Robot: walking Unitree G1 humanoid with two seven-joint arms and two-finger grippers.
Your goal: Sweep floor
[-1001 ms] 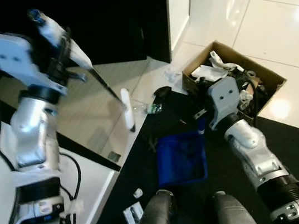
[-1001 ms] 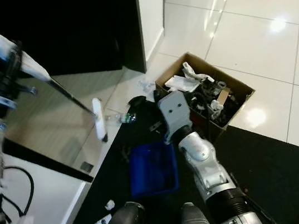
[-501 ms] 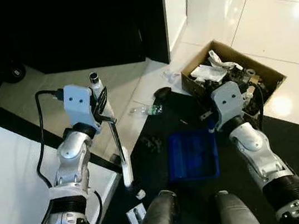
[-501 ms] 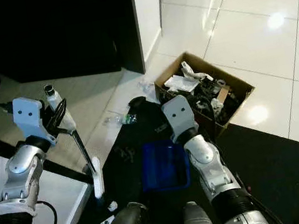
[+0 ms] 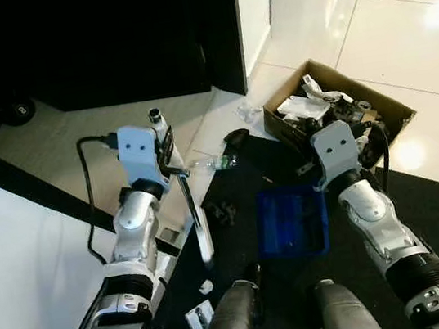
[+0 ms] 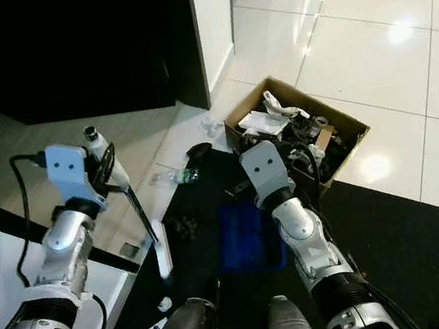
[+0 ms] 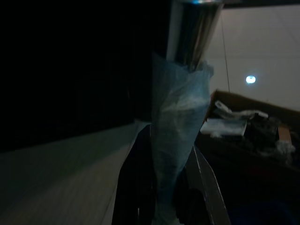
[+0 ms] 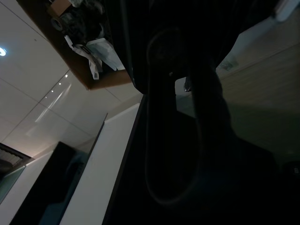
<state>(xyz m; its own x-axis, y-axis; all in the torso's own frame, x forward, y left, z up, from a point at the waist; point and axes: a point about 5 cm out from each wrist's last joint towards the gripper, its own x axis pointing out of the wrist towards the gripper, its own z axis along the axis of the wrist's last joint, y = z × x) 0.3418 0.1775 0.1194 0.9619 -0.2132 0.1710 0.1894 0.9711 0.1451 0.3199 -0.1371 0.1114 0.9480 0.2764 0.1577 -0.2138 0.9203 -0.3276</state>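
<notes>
The left gripper point(image 5: 165, 144) is clamped on the top of the brush point(image 5: 184, 190), near its plastic-wrapped grip, so the thin shaft runs down toward 5 o'clock and the white head point(image 5: 205, 243) rests low at the edge of the black mat point(image 5: 230, 179). Gripping that high probably gives the head its longest reach along the floor. In the left wrist view the wrapped grip point(image 7: 176, 140) stands between the dark fingers point(image 7: 136, 183).

The right gripper point(image 5: 312, 177) is closed on the dustpan point(image 5: 292, 221), a blue tray lying on the mat at 3 o'clock from the brush head, its mouth turned toward the head, apparently to catch what gets pushed across.

Debris point(image 5: 224, 209) lies on the mat between head and dustpan; a clear bottle point(image 5: 213, 164) sits on the tile at 12 o'clock from the head. A box point(image 5: 398, 111) of rubbish stands at 1 o'clock from the dustpan, likely where the load goes.
</notes>
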